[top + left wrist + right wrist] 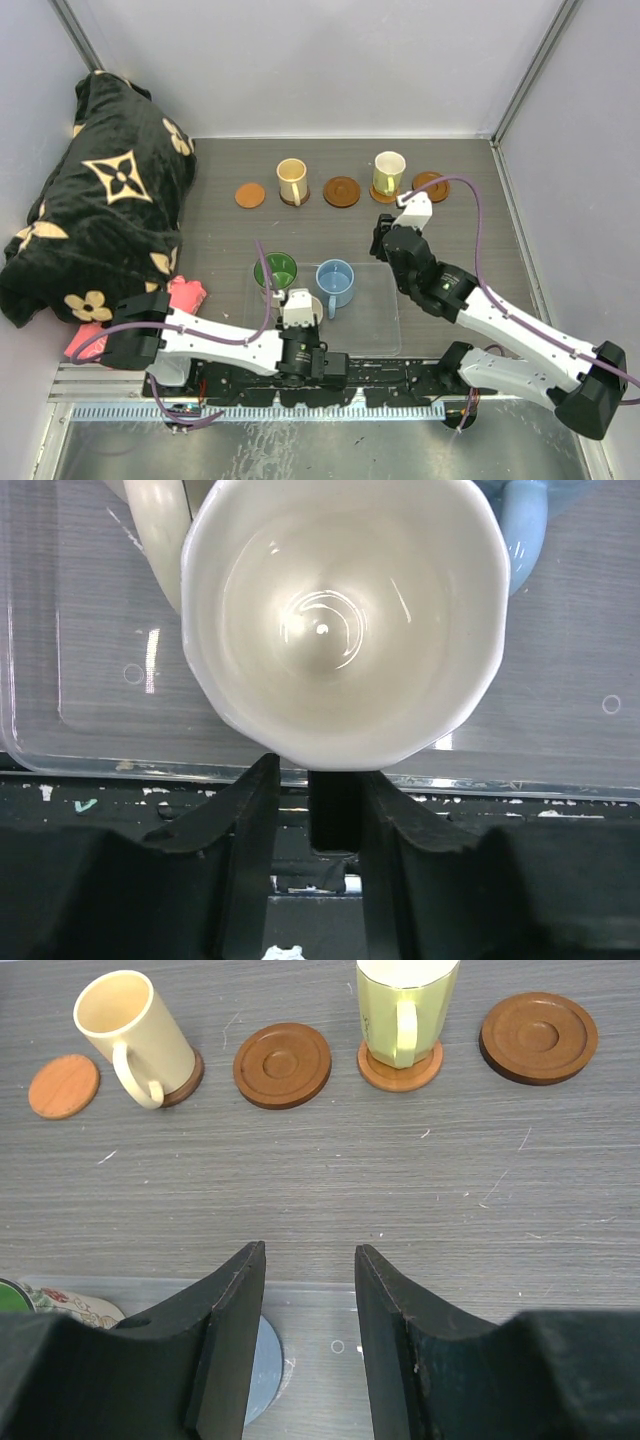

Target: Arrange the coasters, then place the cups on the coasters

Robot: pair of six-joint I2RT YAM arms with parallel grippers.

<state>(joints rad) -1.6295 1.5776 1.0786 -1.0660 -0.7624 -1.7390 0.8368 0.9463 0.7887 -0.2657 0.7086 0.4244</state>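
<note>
Left jaws stand narrow at the near rim of the cream-white cup point(340, 630) in the clear tray point(90, 680); a grip cannot be told. Right jaws gape empty over the tray's far edge, facing 5 coasters point(282, 1064), 2 bearing cups point(130, 1030).

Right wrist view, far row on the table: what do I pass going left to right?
flat orange coaster → cream cup on the second coaster → empty brown coaster → pale green cup on the fourth coaster → empty dark coaster
</note>
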